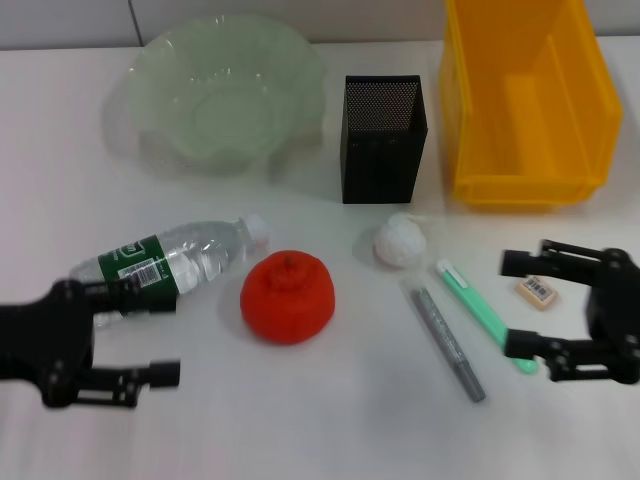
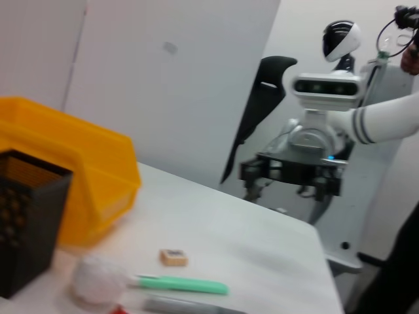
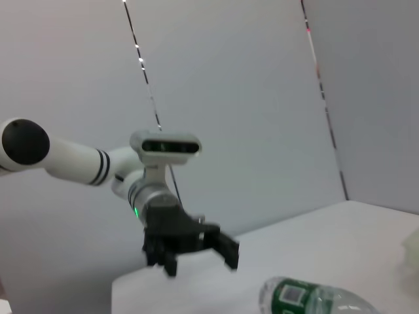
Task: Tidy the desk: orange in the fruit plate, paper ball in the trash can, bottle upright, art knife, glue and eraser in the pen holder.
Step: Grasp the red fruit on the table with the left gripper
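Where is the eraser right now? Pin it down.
In the head view the eraser lies flat on the table's right side, in front of the trash can, just right of the glue and between the open jaws of the right gripper.

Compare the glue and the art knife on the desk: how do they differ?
The glue is mint green with a white tip; the art knife is grey with a darker end. The glue's near end lies under the open right gripper; the knife lies clear of it. Both are slim sticks lying flat, roughly parallel.
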`<state>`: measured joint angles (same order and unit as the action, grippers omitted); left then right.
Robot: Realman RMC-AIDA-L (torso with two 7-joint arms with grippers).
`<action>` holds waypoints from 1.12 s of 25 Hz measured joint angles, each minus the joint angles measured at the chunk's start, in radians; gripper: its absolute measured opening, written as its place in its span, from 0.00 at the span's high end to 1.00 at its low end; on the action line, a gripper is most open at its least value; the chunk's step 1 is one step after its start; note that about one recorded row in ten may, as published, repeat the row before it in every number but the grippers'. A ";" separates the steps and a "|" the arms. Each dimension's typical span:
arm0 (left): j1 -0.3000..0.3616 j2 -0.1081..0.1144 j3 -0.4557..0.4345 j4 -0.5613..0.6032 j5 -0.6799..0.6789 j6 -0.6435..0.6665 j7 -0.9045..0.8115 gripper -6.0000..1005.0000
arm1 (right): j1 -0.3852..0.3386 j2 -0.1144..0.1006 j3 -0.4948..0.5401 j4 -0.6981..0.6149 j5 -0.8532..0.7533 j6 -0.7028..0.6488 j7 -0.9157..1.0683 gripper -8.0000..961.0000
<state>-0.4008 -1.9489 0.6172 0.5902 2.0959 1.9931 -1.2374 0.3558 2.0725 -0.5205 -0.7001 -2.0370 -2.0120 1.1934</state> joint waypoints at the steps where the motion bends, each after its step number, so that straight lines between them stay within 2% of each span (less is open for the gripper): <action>1: -0.007 -0.008 -0.013 0.026 -0.001 -0.003 -0.008 0.18 | 0.000 0.000 0.000 0.000 0.000 0.000 0.000 0.13; 4: -0.024 -0.037 -0.035 0.077 -0.002 -0.028 -0.009 0.18 | -0.044 -0.003 0.014 -0.073 0.004 -0.030 0.020 0.13; 5: -0.040 -0.069 -0.040 0.105 -0.002 -0.071 0.000 0.18 | -0.071 -0.003 0.043 -0.131 0.005 -0.054 0.047 0.13; 6: -0.040 -0.069 -0.040 0.105 -0.002 -0.071 0.000 0.18 | -0.071 -0.003 0.043 -0.131 0.005 -0.054 0.047 0.13; 10: -0.078 -0.118 -0.024 0.094 -0.002 -0.214 0.053 0.18 | -0.116 -0.002 0.125 -0.235 0.001 -0.115 0.087 0.13; 15: -0.128 -0.118 -0.002 -0.002 0.000 -0.342 0.077 0.18 | -0.132 0.003 0.188 -0.269 0.001 -0.154 0.092 0.13; 20: -0.135 -0.122 0.017 -0.037 0.000 -0.378 0.124 0.18 | -0.134 0.004 0.194 -0.267 0.001 -0.160 0.101 0.13; 28: -0.148 -0.126 0.024 -0.202 -0.025 -0.522 0.272 0.18 | -0.121 0.006 0.190 -0.261 0.006 -0.154 0.115 0.13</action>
<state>-0.5488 -2.0748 0.6410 0.3877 2.0704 1.4707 -0.9653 0.2347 2.0781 -0.3304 -0.9616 -2.0313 -2.1662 1.3083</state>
